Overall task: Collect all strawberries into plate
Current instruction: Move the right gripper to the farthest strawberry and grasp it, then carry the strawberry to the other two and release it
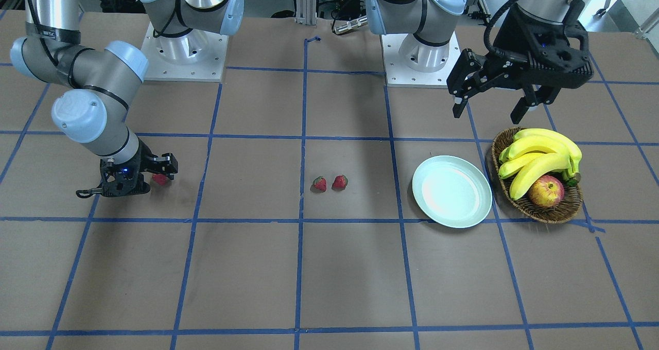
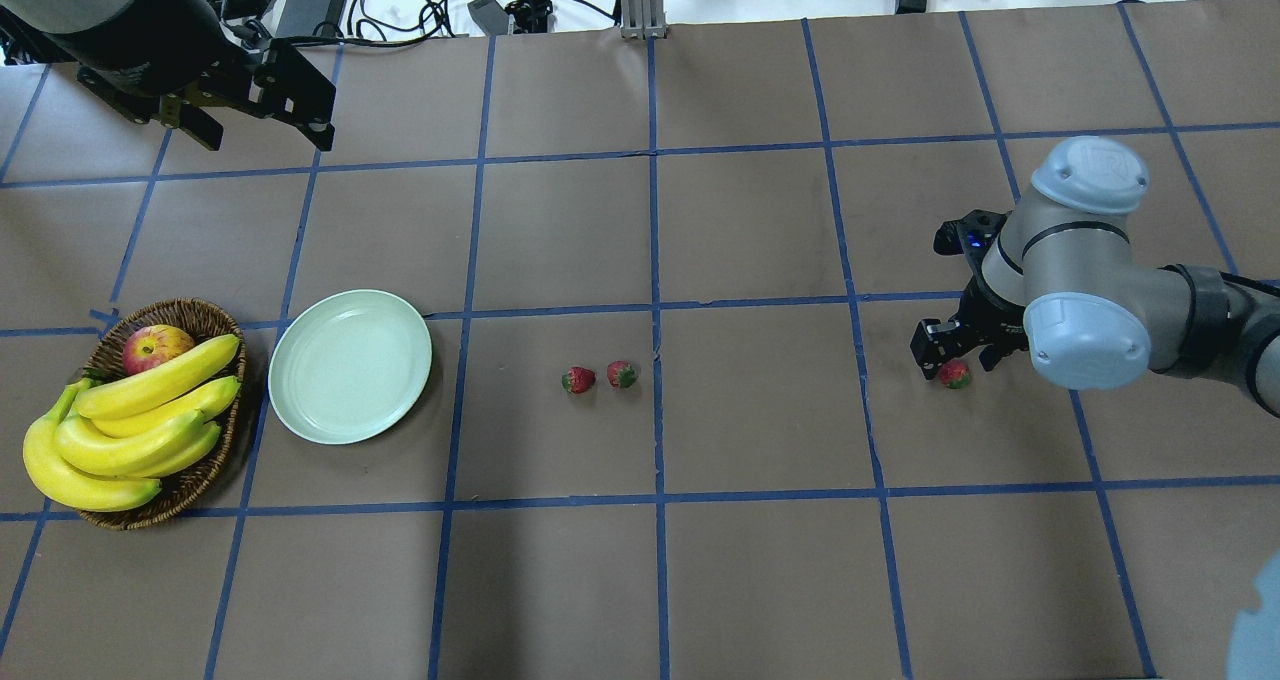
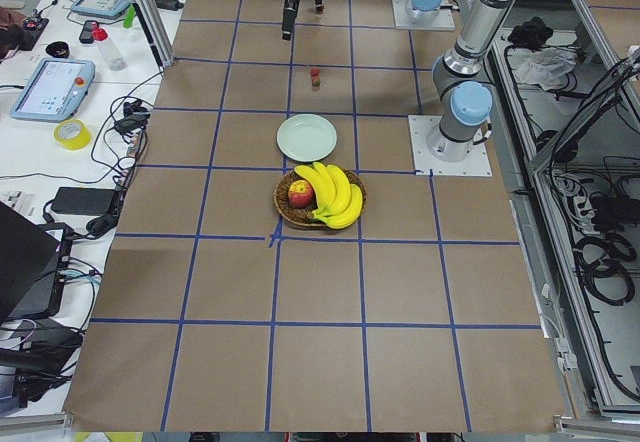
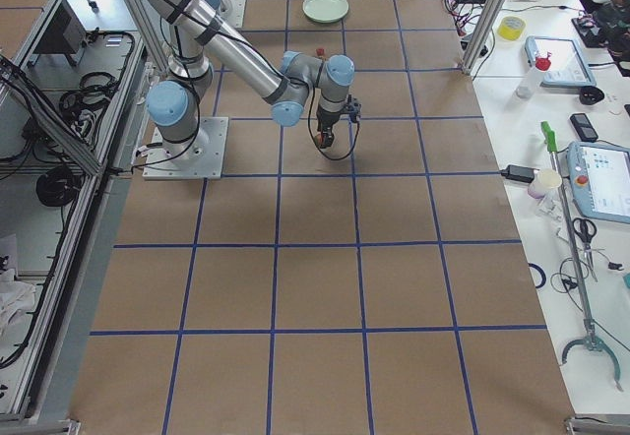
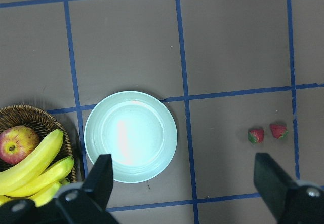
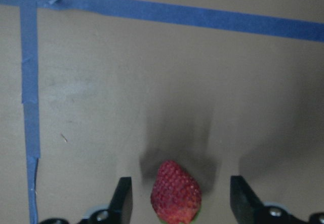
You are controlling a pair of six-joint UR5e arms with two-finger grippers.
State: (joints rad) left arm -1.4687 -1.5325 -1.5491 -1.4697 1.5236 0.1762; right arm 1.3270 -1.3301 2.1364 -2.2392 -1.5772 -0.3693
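Note:
Two strawberries (image 2: 578, 379) (image 2: 622, 374) lie side by side mid-table, also seen in the front view (image 1: 319, 184) (image 1: 340, 182) and the left wrist view (image 5: 255, 135) (image 5: 278, 131). A third strawberry (image 6: 176, 192) (image 2: 955, 373) lies on the table between the fingers of my right gripper (image 6: 182, 203) (image 2: 948, 362), which is open and low around it, with a gap on each side. The pale mint plate (image 2: 350, 365) (image 1: 452, 191) (image 5: 130, 136) is empty. My left gripper (image 2: 270, 143) (image 1: 486, 116) is open and empty, high above the table beyond the plate.
A brown wicker basket (image 2: 200, 312) (image 1: 545, 213) with bananas (image 2: 130, 425) and a red-yellow apple (image 2: 155, 347) stands right beside the plate. Blue tape lines cross the brown table. The two arm bases (image 1: 183, 51) (image 1: 419, 56) stand at the robot's edge.

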